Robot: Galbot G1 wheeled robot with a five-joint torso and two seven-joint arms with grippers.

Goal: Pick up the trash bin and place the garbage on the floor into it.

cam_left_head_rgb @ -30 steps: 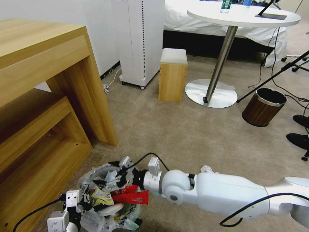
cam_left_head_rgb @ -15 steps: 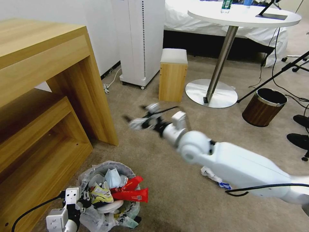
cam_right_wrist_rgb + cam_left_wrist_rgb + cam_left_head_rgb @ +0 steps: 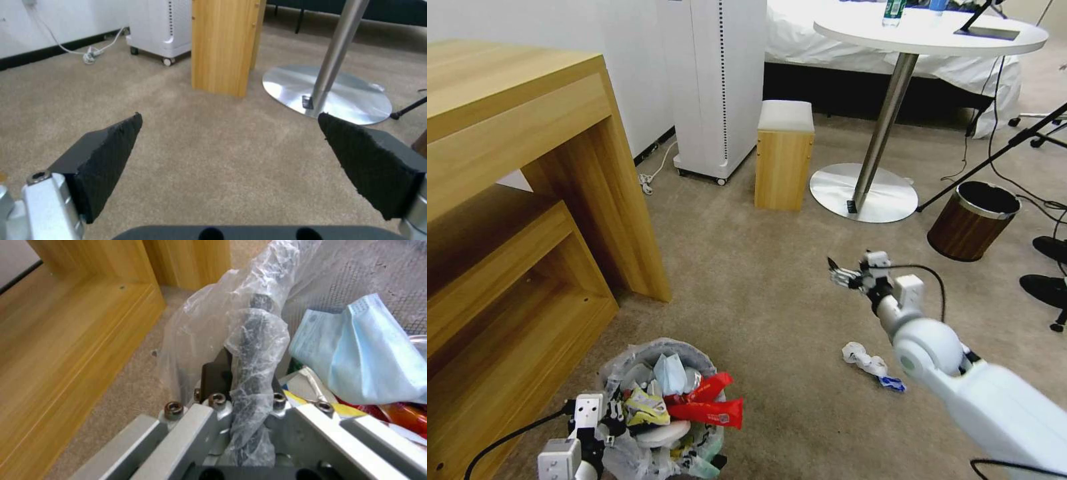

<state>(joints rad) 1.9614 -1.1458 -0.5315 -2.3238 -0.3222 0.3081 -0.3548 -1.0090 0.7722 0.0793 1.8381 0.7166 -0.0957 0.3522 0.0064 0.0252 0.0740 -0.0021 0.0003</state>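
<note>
Head view first: the small round trash bin lined with crinkly translucent plastic [image 3: 660,413] sits low beside the pale wooden shelf unit [image 3: 527,220], heaped with red wrappers, a yellow packet and a light blue face mask. The left gripper [image 3: 602,421] is at its near rim, and the left wrist view shows its metal jaws clamped onto the bagged rim [image 3: 253,350], so the bin is firmly held. Out over the beige carpet [image 3: 760,267], the right gripper [image 3: 842,273] hangs in the air with its black padded fingers [image 3: 111,146] spread wide and nothing between them. Just beside that arm's elbow lies a crumpled white paper scrap with a bit of blue [image 3: 870,363], loose on the floor and well apart from the bin. My guess is that the robot is between pieces: one load dropped, the next to be fetched. That would call for bringing the open fingers down around the scrap and closing on it, then carrying it across to the bin. Compared with a second ago, the right arm has swung away from the bin's mouth, where it was then reaching in, out to the open carpet.
</note>
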